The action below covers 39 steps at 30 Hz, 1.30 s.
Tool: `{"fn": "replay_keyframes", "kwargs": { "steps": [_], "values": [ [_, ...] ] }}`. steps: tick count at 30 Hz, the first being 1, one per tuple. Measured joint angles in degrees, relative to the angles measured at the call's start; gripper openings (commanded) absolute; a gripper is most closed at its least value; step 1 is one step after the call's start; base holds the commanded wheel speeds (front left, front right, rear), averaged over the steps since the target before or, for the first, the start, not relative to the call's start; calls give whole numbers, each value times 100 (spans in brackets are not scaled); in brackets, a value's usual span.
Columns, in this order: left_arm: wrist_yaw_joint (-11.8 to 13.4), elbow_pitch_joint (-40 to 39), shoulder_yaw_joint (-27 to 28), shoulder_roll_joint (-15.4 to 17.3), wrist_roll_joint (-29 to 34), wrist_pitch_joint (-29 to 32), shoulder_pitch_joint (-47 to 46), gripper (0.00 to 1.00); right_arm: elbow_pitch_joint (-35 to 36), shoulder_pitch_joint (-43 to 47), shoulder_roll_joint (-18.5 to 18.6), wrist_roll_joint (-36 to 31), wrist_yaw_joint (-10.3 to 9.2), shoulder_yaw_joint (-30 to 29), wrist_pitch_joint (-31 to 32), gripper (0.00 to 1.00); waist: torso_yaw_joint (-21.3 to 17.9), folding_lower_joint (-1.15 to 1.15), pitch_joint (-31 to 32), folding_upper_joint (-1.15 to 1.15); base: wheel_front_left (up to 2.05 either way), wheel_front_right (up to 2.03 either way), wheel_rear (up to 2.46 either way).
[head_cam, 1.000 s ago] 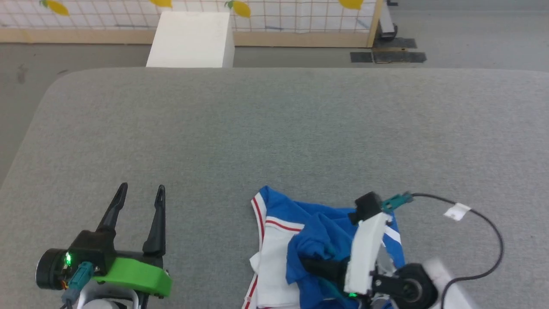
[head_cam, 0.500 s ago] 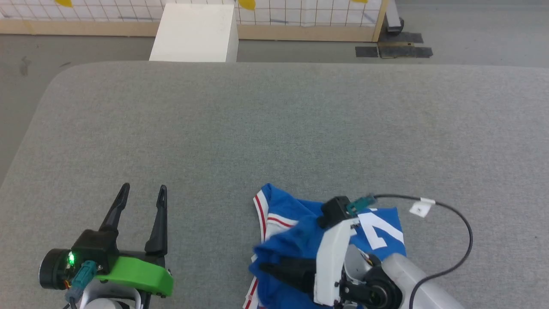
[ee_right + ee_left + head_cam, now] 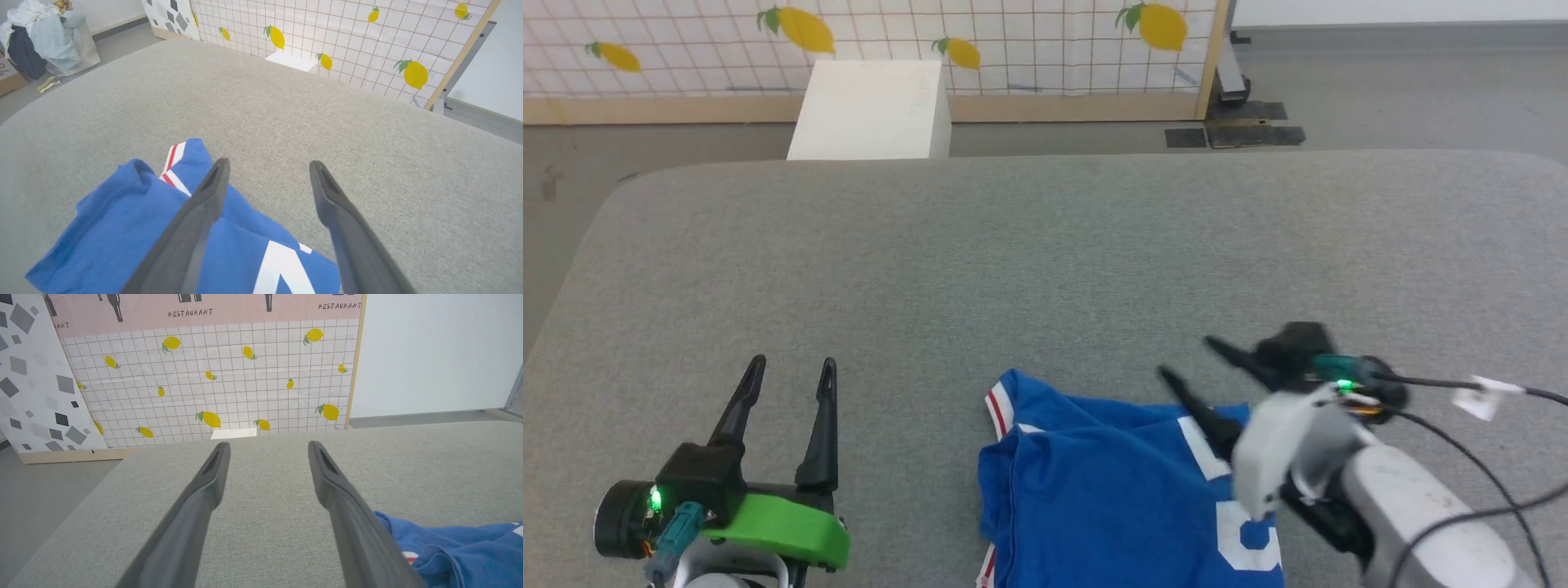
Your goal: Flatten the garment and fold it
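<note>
The garment (image 3: 1111,490), a royal-blue jersey with white number print and red-striped white trim, lies in a loose heap near the front edge of the grey padded table (image 3: 1045,261). My right gripper (image 3: 1188,359) hovers above its far right part, open, nothing between its fingers. In the right wrist view the garment (image 3: 122,228) spreads under and left of the open right gripper (image 3: 267,165). My left gripper (image 3: 792,366) rests open at the lower left, apart from the cloth. In the left wrist view the left gripper (image 3: 267,445) points over bare table, with the garment (image 3: 457,551) at the lower right.
A white box (image 3: 866,110) stands on the floor beyond the table's far edge, before a lemon-patterned grid panel (image 3: 980,41). A pile of clothes in a bag (image 3: 45,36) sits on the floor off the table. A black cable (image 3: 1486,392) trails from my right wrist.
My right gripper has opened, let go of the garment and risen toward the far right. The cloth has dropped flatter, its number side up. The head camera has tilted. The left arm is still.
</note>
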State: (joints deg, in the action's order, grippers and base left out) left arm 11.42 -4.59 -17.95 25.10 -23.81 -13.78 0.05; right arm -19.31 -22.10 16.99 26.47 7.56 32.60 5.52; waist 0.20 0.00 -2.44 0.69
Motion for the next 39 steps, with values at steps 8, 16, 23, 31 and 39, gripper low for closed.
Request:
{"fn": "replay_keyframes", "kwargs": {
  "steps": [8,16,23,31,39],
  "values": [
    [52,8,92,-16,-33,-49,86,100,615,792,-231,-1091,0,-1944,-737,100,-151,0,100,0,0,0,0],
    [48,83,263,-136,-91,-69,140,100,1728,1555,-617,-1407,0,-3187,-688,100,-256,0,126,0,0,0,0],
    [14,257,385,-243,-92,-93,325,100,2441,2280,-918,-1459,0,-3671,-493,100,-326,0,187,0,0,0,0],
    [-274,487,690,-380,-90,-94,359,100,2742,2888,-1165,-1445,0,-3712,-192,100,-412,0,142,0,0,0,0],
    [-438,624,1011,-572,-22,-94,338,100,2685,2832,-1190,-938,0,-4175,252,100,-402,0,-23,0,0,0,0]
  ]
}}
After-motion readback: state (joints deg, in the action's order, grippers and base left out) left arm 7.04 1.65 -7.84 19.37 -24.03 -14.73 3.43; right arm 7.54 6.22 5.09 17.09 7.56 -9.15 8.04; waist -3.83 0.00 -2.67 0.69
